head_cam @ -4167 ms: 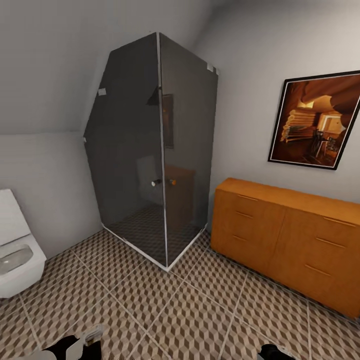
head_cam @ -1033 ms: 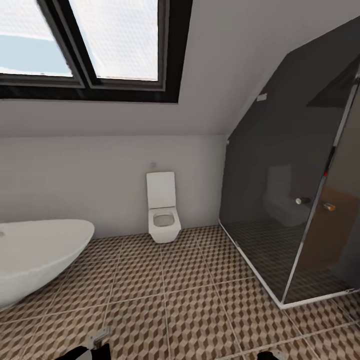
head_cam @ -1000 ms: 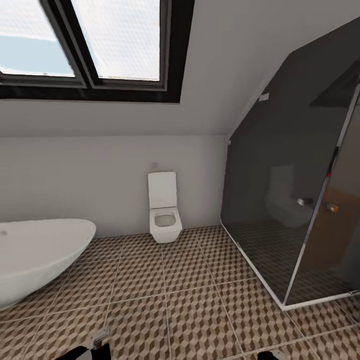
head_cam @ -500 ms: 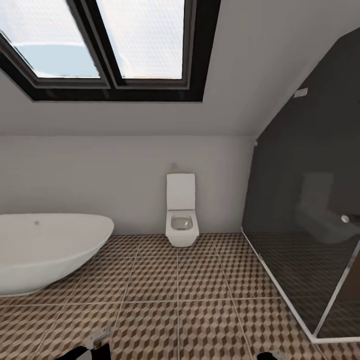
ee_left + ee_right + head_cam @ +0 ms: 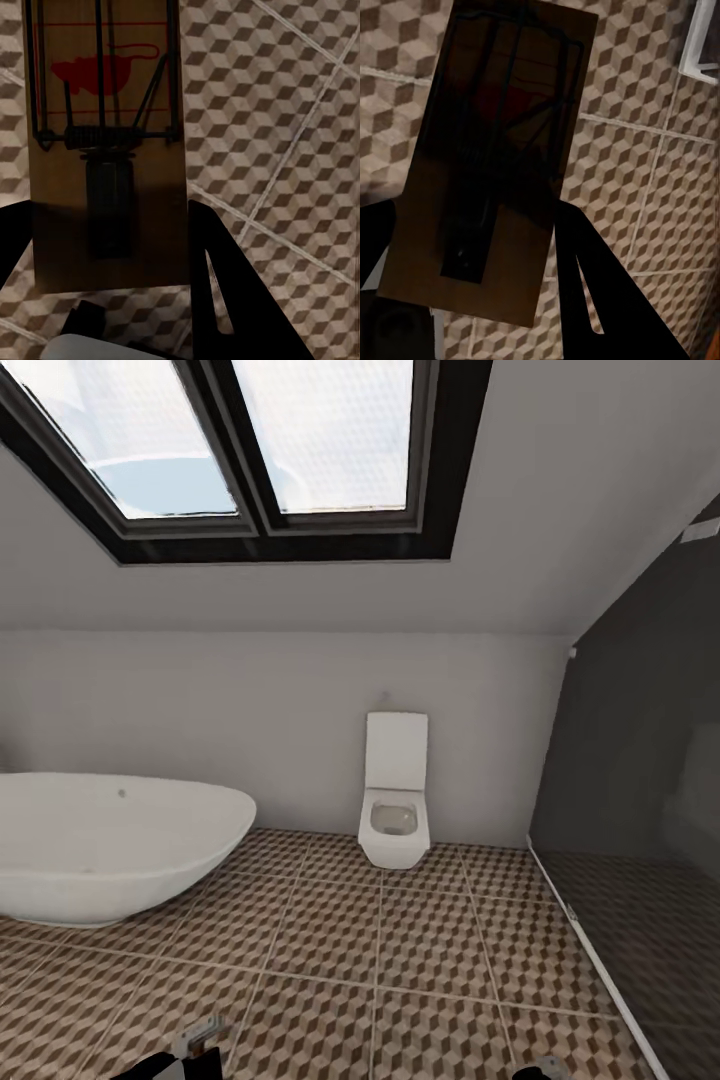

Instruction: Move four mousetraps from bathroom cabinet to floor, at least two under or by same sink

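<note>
Above cube-patterned tile bathroom floor [image 5: 400,960]: your left gripper [image 5: 112,247] clamps flat tan wooden mousetrap [image 5: 105,142]; right gripper [image 5: 472,262] clamps second mousetrap [image 5: 495,157].

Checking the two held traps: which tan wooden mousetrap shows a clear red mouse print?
The tan wooden mousetrap in the left gripper: bright red mouse outline. The right gripper's mousetrap shows only a dim red patch.

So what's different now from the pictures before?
The camera turned left: the orange cabinet and framed picture left view, and the white oval bathtub and white toilet came in. Each gripper still holds a tan wooden mousetrap: left, right.
</note>
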